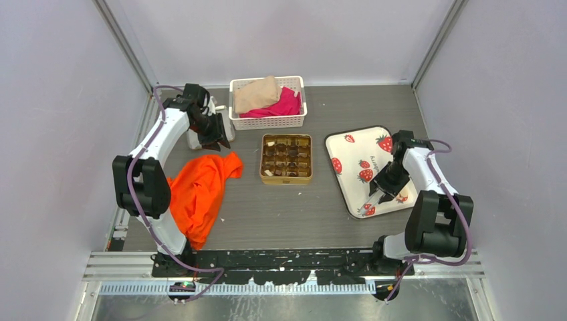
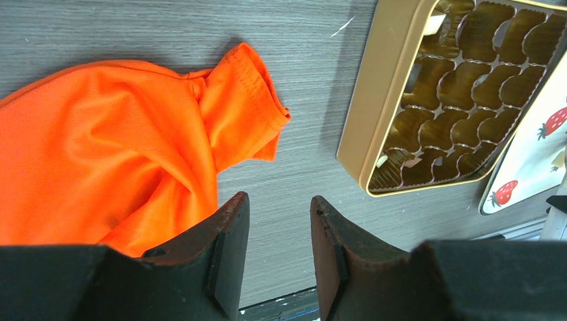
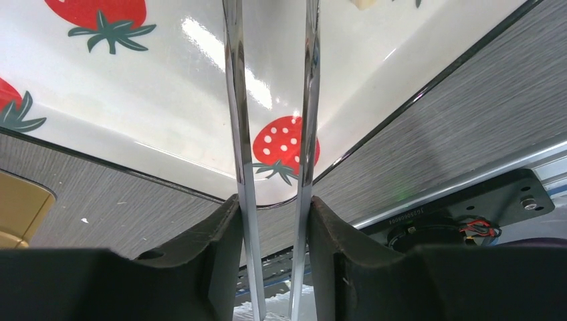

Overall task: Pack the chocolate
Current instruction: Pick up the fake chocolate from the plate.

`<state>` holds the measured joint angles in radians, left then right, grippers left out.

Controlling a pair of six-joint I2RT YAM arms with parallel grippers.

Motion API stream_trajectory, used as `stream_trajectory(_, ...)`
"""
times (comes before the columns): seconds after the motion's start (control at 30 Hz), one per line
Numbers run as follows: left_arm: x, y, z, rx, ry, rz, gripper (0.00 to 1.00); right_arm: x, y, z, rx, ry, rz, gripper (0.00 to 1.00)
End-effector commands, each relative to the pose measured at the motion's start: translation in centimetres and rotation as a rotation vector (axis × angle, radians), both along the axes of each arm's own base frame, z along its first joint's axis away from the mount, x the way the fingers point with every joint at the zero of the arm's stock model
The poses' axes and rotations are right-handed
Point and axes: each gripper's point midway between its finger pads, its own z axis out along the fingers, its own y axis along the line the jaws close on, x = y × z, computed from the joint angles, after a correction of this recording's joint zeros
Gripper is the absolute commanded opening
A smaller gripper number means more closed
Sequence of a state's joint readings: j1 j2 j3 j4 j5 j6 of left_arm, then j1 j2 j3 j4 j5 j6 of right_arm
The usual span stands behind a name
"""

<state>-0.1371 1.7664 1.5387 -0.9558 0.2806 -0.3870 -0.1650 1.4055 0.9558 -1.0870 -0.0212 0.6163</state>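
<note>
Left gripper [image 2: 278,198] is seen raised above the table [image 2: 134,33], jaws parted a bit with nothing caught between them, and an orange shirt [image 2: 120,154] is crumpled close by. The chocolate [image 1: 292,153] is sat in the gold tin [image 2: 374,114] mid-table, a few dark pieces and two cream ones. Further right, metal tongs [image 3: 235,100] are pinched in the right gripper [image 3: 274,198] over the strawberry tray's [image 3: 167,73] near corner.
</note>
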Motion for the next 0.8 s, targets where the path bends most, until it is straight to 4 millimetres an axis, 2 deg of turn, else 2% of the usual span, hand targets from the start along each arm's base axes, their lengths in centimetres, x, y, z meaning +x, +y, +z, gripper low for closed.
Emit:
stream_trajectory(0.0, 1.6, 0.1, 1.6, -0.013, -0.070, 0.011, 0.40, 1.2, -0.4, 0.7, -0.005, -0.048, 0.015, 0.28)
stream_trajectory(0.17, 1.6, 0.1, 1.7, -0.013, -0.071, 0.011, 0.40, 1.0, -0.2, 1.2, 0.005, -0.062, 0.020, 0.02)
stream_trajectory(0.77, 1.2, -0.4, 1.8, -0.042, -0.070, 0.003, 0.40, 0.5, 0.6, 3.0, 0.034, -0.134, 0.026, 0.01)
